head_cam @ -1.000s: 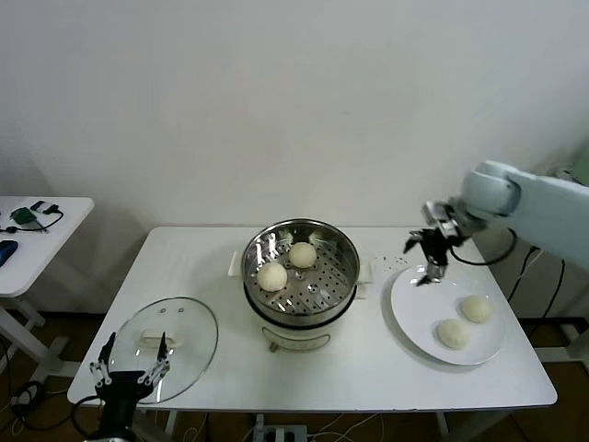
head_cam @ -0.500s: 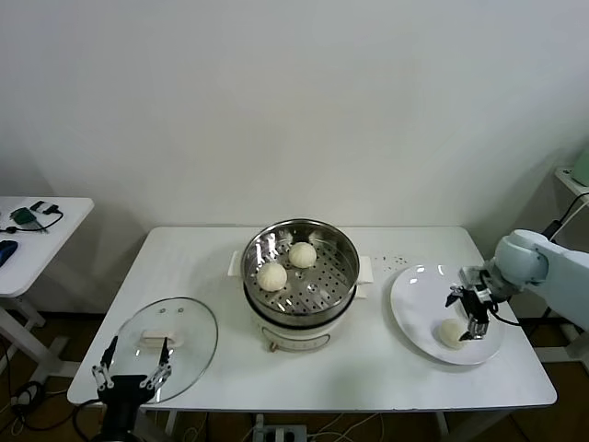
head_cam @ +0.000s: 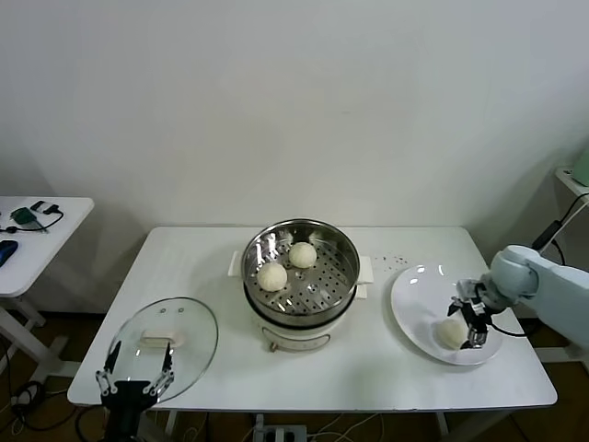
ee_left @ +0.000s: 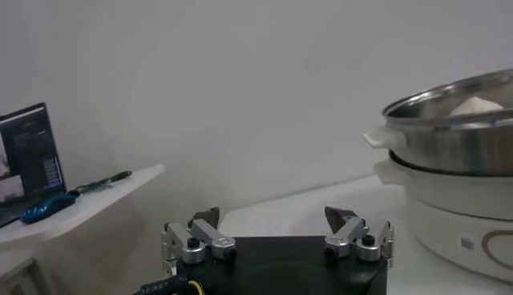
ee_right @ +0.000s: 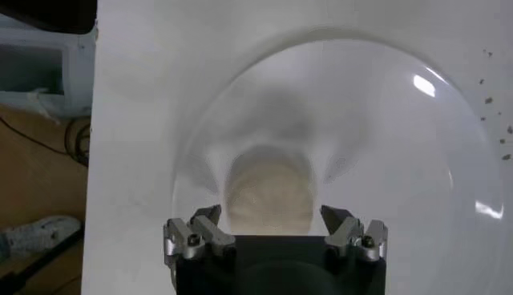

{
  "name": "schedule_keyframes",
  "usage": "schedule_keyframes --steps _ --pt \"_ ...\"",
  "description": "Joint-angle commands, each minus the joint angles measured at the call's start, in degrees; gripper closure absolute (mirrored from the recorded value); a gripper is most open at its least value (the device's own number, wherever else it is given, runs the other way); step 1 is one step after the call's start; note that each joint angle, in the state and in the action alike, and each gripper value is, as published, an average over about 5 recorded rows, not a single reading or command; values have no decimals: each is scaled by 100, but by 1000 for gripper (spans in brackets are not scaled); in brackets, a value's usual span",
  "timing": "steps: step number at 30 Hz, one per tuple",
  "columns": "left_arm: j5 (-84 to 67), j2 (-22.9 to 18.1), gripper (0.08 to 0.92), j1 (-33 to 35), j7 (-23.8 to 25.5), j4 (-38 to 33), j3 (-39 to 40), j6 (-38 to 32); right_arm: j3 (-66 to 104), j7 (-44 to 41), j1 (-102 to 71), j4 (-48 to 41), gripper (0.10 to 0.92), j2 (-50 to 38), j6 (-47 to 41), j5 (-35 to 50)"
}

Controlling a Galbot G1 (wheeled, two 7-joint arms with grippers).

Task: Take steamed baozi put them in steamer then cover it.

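The steamer (head_cam: 299,290) stands mid-table with two baozi (head_cam: 271,275) (head_cam: 303,254) on its perforated tray. My right gripper (head_cam: 469,319) is low over the white plate (head_cam: 414,304), open. In the right wrist view a baozi (ee_right: 268,188) lies between the spread fingers of the right gripper (ee_right: 270,214), untouched. In the head view one baozi (head_cam: 449,332) shows at the fingertips. The cover (head_cam: 166,336) lies flat at the front left. My left gripper (head_cam: 138,368) waits open and empty by the cover's front edge, and shows as the left gripper (ee_left: 272,215) in its wrist view, with the steamer (ee_left: 457,144) off to one side.
A small side table (head_cam: 37,230) with a few items stands off to the left. Dark specks (head_cam: 398,259) dot the table behind the plate. The plate sits close to the table's right and front edges.
My right arm swung from above the plate's back edge down to the plate's front right, with its open fingers now round a baozi. The left gripper sank slightly toward the front edge.
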Motion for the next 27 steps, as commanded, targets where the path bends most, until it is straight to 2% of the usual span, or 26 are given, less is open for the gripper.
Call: schedule_keyframes --steps 1,9,15,21,27 --pt "40 -12 177 16 -5 11 -1 -19 132 -39 -186 -240 208 199 67 -191" --pt "35 -13 177 9 -19 21 -9 -18 56 -138 -89 -243 328 165 106 -218" --pt "26 2 177 6 -22 17 -27 -18 -121 -154 269 -236 369 160 269 -70" --pt "14 26 177 6 -17 20 -24 -18 -1192 -376 1956 -283 366 364 1672 99" --pt "22 32 177 42 1 -3 6 -4 -2643 -707 4198 -62 324 1079 2849 442"
